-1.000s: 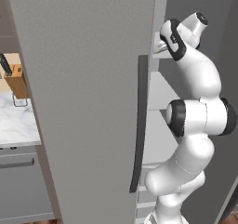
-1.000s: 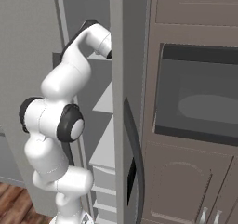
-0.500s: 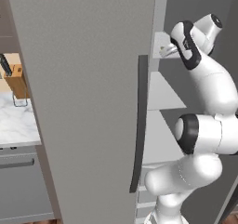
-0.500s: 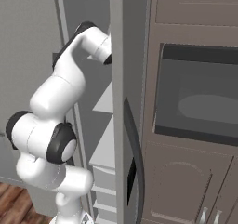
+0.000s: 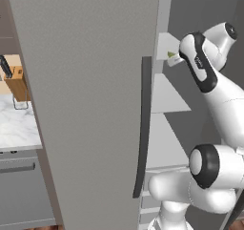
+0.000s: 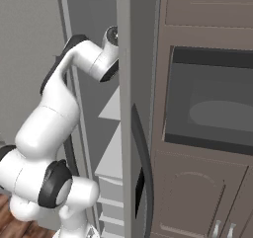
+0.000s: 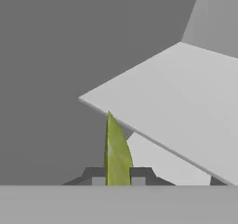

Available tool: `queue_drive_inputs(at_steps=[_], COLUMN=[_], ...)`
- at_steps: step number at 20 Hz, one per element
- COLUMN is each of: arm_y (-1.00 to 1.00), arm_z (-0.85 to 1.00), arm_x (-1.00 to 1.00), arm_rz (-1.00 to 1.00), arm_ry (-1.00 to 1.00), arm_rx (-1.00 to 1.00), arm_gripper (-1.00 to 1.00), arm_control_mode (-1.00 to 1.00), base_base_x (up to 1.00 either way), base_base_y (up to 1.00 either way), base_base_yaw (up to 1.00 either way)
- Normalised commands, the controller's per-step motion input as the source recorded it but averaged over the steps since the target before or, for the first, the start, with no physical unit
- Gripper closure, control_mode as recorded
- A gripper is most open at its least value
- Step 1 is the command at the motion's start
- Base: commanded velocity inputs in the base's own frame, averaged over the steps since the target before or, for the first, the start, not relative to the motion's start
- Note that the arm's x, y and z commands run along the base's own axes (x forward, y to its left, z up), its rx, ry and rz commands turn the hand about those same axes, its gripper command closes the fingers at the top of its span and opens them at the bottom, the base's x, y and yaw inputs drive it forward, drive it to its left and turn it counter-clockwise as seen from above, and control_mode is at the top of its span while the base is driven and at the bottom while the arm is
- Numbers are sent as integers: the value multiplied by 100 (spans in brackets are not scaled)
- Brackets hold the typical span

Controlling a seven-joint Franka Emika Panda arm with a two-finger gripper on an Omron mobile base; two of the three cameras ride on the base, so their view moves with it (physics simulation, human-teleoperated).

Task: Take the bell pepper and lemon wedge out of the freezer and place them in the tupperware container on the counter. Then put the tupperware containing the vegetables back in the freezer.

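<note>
Since a second ago my arm has lowered at the elbow, drawing the gripper [image 5: 175, 58] back from the shelf.

Left base view: the fingers pinch the lemon wedge [image 5: 171, 55] beside the freezer [image 5: 86, 105] door's edge. I'd retreat straight out, minding that door and its handle [image 5: 142, 129]; the counter [image 5: 16, 126] lies left.

Right base view: the door hides my wrist.

Hand view: the wedge [image 7: 116, 155] stands clamped between both fingertips [image 7: 98, 176], a shelf [image 7: 181, 107] close ahead.

The arm was swung back: its elbow joint was lowered and its wrist drawn rightward in the left base view. The gripper [image 5: 174, 58], clamped on the lemon wedge [image 5: 171, 55], was drawn away from the freezer [image 5: 86, 105] shelves.
</note>
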Motion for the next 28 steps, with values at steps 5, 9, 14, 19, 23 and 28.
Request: queue_drive_inputs(at_steps=[5, 9, 14, 19, 23, 28], arm_y=[19, 1, 0, 0, 0, 0], arm_z=[17, 42, 44, 13, 0, 0], arm_x=[-67, -91, -99, -91, -88, -75], arm_rz=[0, -5, -10, -10, -8, -9], arm_ry=[-5, 0, 0, 2, 0, 0], arm_rx=[-8, -1, 0, 0, 0, 0], arm_gripper=[100, 100, 100, 100, 100, 100], arm_control_mode=[-100, -100, -100, -100, -100, -100], base_base_x=[0, 0, 0, 0, 0, 0], base_base_y=[0, 0, 0, 0, 0, 0], base_base_yaw=[0, 0, 0, 0, 0, 0])
